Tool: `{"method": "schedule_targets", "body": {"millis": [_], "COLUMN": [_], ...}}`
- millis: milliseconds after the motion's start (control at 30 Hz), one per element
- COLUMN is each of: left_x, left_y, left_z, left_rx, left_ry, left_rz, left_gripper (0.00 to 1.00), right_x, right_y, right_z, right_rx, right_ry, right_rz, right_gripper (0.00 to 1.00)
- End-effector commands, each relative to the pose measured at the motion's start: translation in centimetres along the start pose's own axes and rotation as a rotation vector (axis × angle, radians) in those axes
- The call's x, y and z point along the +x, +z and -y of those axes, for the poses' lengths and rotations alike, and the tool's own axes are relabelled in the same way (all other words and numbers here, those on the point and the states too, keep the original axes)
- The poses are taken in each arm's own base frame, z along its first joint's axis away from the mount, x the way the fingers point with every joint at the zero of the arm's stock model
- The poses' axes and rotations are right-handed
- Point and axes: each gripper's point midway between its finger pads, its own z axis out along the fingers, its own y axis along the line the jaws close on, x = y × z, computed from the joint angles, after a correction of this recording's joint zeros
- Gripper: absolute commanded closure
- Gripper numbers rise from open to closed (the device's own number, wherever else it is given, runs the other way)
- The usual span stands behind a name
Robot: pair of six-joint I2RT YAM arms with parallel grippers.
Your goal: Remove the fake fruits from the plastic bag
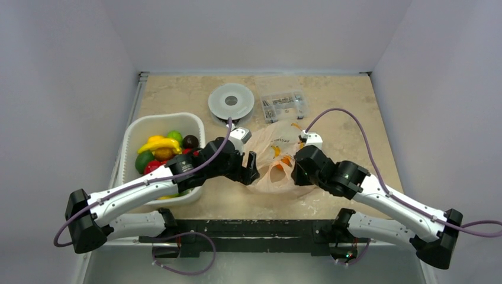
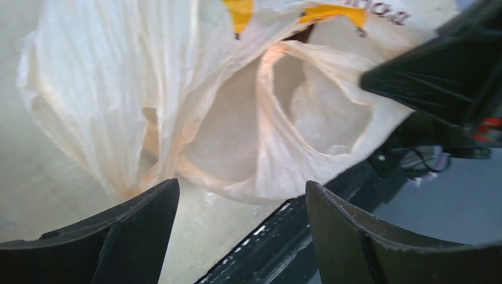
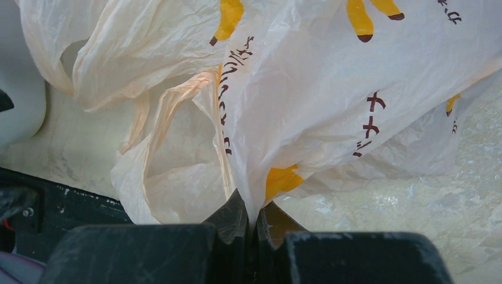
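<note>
At frame centre, the right gripper [image 3: 254,216] pinches a fold of the plastic bag [image 1: 273,161] — the left gripper [image 2: 241,188] gapes, released, before its opening; fake fruits [image 1: 161,151] sit in the tub [image 1: 132,129] at left.

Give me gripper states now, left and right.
Left gripper: open, nothing between its fingers.
Right gripper: shut on the thin translucent pale-peach plastic bag.

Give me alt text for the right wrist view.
The right gripper is shut on a fold of the thin, translucent pale-peach plastic bag, printed with yellow-orange marks and dark lettering, above the beige stone-look tabletop.
</note>
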Motion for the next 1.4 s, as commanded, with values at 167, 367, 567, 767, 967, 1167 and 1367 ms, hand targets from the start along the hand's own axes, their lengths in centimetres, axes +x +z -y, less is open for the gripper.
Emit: {"method": "schedule_targets", "body": {"millis": [167,367,567,767,967,1167,1367], "left_x": [0.0,-0.4,-1.8,-2.2,-2.1,-2.5,-4.9], "left_y": [2.9,5.3,4.3,2.5,3.0,5.3,6.3], "left_z": [-5.1,-8.1,-8.7,-7.7,-7.3,-6.6,-8.9], "left_rx": [-0.3,-0.481,-0.536,-0.468,-0.447,-0.418,-0.685], "left_ry": [0.027,0.089,0.1,0.097,0.135,0.265,0.433], "left_rz": [-0.03,-0.041,0.018,0.058,0.028,-0.006,0.053], "left_gripper": [0.23,0.32,0.24,0.23,0.16,0.13,0.13], "right_x": [-0.8,-0.4,-0.2,-0.3,-0.2,-0.1,-0.1], "right_y": [-1.1,-1.3,-1.5,-1.4,-1.1,-1.0,-1.1], "right_z": [-1.7,-1.5,-1.4,-1.6,-1.9,-2.1,-2.3], "right_rx": [-0.126,-0.131,-0.149,-0.16,-0.168,-0.174,-0.188], "right_ry": [0.017,0.022,0.012,0.005,-0.004,-0.004,0.003], "right_rz": [0.046,0.043,0.045,0.052,0.045,0.042,0.042], "right_gripper": [1.0,1.0,1.0,1.0,1.0,1.0,1.0]}}
